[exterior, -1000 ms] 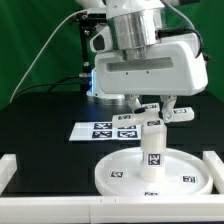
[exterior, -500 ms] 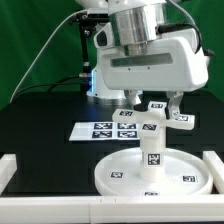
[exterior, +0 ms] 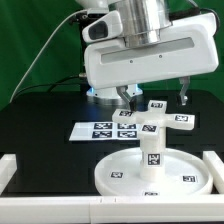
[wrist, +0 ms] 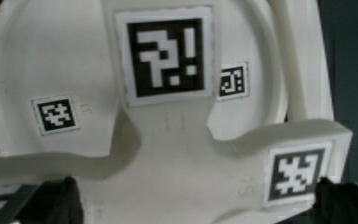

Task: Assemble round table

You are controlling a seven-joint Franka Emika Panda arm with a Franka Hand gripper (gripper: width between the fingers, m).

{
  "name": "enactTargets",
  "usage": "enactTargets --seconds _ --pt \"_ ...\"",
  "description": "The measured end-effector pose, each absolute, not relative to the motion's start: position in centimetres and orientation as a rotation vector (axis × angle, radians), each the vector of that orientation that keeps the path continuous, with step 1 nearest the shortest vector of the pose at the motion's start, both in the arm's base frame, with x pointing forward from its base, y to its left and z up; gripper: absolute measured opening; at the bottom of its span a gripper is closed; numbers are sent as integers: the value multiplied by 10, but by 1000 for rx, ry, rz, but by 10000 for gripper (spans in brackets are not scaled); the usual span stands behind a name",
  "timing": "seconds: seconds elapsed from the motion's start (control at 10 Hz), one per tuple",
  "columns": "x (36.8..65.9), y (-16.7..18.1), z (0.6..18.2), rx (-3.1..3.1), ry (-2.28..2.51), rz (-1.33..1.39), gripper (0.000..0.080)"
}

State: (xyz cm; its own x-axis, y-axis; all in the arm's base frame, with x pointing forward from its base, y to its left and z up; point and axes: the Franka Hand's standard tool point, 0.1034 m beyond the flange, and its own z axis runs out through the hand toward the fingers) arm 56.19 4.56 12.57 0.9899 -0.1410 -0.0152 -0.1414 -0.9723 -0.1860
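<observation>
The round disc [exterior: 118, 176] lies flat at the front of the black table. The short thick post [exterior: 154, 150] stands upright on its middle. The four-armed cross piece [exterior: 160, 121] sits on top of the post. My gripper [exterior: 154, 95] hangs above the cross piece, open and empty, with both fingers clear of it. In the wrist view the cross piece [wrist: 176, 130] fills the picture with the disc [wrist: 34, 70] behind it, and the dark fingertips [wrist: 48, 203] stand at either side of the middle of the cross, apart from it.
The marker board [exterior: 103, 128] lies behind the disc on the exterior view's left. White rails [exterior: 12, 168] border the front corners of the table, one also on the right [exterior: 213, 165]. Cables and the arm's base [exterior: 95, 88] stand at the back.
My gripper has risen from around the cross piece and now hangs higher above it. The cross piece stays on the post.
</observation>
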Motion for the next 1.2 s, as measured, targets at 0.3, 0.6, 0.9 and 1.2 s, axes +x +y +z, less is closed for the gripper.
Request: enactTargets --seconds 0.3,0.6,0.9,1.2 --pt "564 46 125 -2955 -58 -25 649" --pt "569 40 126 -2955 -607 -48 649" --pt "569 40 118 -2928 -722 -40 649" --pt "568 38 108 -2932 -709 -43 649"
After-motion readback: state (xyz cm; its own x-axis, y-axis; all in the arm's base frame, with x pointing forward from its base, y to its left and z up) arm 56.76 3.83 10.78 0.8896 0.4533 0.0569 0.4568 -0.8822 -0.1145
